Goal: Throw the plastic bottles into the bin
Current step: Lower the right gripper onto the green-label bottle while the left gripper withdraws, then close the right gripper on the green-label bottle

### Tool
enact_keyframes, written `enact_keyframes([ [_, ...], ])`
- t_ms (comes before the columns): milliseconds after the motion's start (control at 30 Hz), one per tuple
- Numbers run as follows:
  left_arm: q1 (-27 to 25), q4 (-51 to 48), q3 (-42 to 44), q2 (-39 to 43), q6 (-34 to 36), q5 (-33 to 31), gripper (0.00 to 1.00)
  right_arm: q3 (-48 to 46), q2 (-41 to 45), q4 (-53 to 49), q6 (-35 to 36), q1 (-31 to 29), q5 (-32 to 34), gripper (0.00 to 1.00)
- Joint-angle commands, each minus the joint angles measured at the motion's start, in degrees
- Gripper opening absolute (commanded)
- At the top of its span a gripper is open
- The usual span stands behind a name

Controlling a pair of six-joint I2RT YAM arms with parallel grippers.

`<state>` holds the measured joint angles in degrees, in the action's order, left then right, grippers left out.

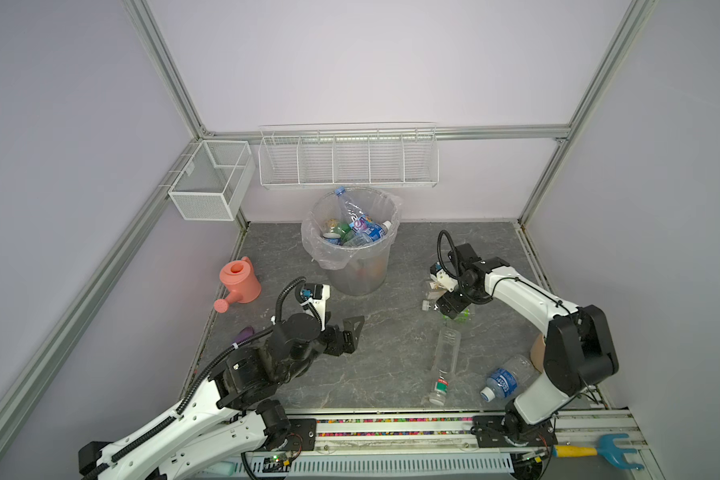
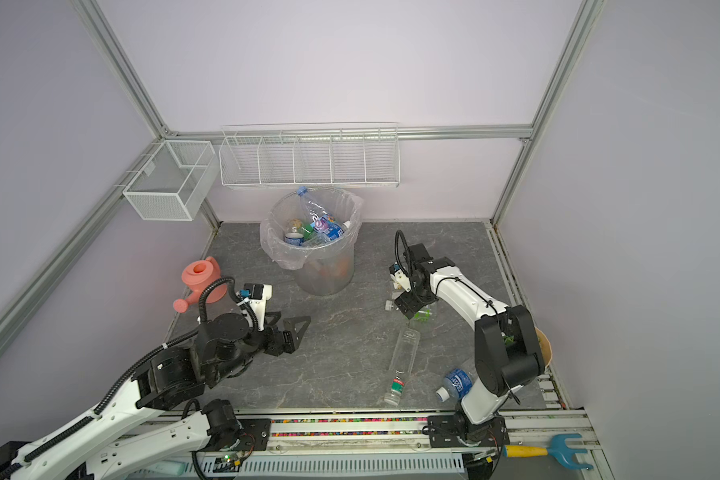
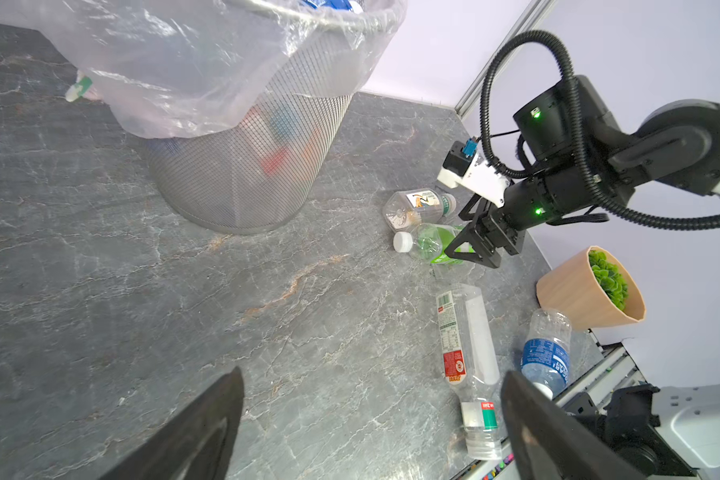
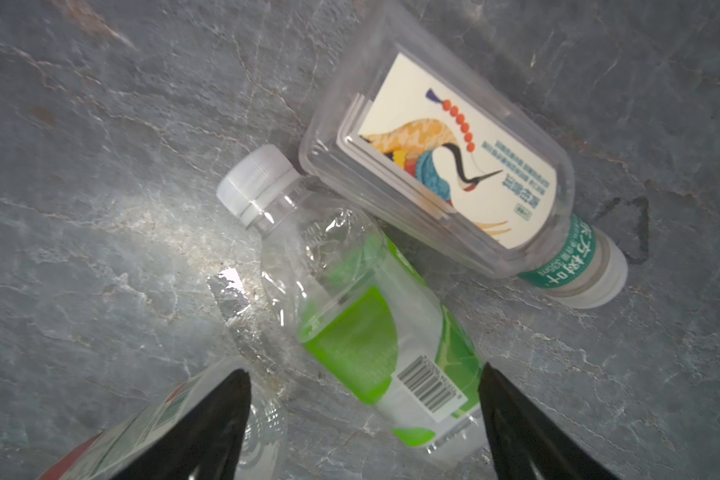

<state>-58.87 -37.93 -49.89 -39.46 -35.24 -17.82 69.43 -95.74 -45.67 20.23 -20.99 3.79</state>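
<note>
bin [image 1: 360, 274] [image 3: 242, 174]: round, tapering, translucent grey, lined with a crinkled clear bag folded over the rim; stands at 12 o'clock of the grey veined tabletop [image 1: 391, 266].
binned bottles [image 1: 360, 228] [image 2: 321, 228]: a heap of clear, blue-labelled and green ones, with one long clear bottle poking past the rim.
green-label bottle [image 4: 371, 332] [image 3: 431, 243]: crumpled clear plastic with a ribbed white cap, lying flat at 3 o'clock of the table centre.
crane-label bottle [image 4: 445, 166] [image 3: 416, 205]: flat-sided and square-shouldered; touches the green-label bottle's neck, at its 11 o'clock.
tall clear bottle [image 1: 445, 361] [image 3: 470, 345]: slim and square-sided, lying at 5 o'clock.
blue-label bottle [image 1: 506, 378] [image 3: 545, 357]: stubby and ribbed, at 4 o'clock, beside the right arm's base.
right gripper [image 4: 362, 370] [image 3: 470, 245]: jaws spread, black wedge fingers either side of the green-label bottle's lower body, clamping nothing.
left gripper [image 3: 373, 372] [image 2: 289, 322]: jaws wide apart and empty, over bare table at 6 o'clock of the bin.
top views only: pink watering can [image 1: 240, 282] at 9 o'clock, white wire baskets [image 1: 348, 166] on the wall, blue rake [image 1: 614, 451].
left wrist view only: the bin wall's fine grid texture, and the whole tan plant pot [image 3: 587, 286]; the top views show only a sliver of it behind the right arm.
right wrist view only: the painted crane and the green label's barcode.
</note>
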Motion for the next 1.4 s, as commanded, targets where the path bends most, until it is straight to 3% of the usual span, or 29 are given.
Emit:
enact_keyframes([
  [0,0.2,-2.8,-0.4,1.6,-0.8,-2.1,0.96,1.1,-2.4,-1.8,2.0,-0.3,0.0,0.88],
  [533,0.3,-3.7,-0.9,1.7,-0.3,-3.4,0.97,0.4,-6.9,-0.8,1.5,-1.3,4.0,0.89],
  [733,0.3,-3.5,-1.0,1.7,-0.3,-3.9,0.97,-0.6,-6.6,-0.3,1.7,-3.2,6.0,0.99],
  [867,0.3,-4.0,-1.4,1.9,-0.4,-4.1,0.97,-0.6,-7.9,-0.1,2.2,-4.9,8.8,0.88],
  [1000,0.3,-4.9,-1.5,3.0,-0.6,-4.9,0.97,-0.6,-8.9,0.5,1.5,-5.6,10.3,0.64],
  [1267,0.3,-5.9,-1.4,4.0,-0.8,-5.8,0.97,0.6,-8.4,0.4,1.7,-6.5,12.2,0.42],
  [1367,0.3,-5.8,-1.7,3.8,-0.7,-6.0,0.96,1.8,-7.4,-0.7,1.7,-7.4,12.9,0.38],
])
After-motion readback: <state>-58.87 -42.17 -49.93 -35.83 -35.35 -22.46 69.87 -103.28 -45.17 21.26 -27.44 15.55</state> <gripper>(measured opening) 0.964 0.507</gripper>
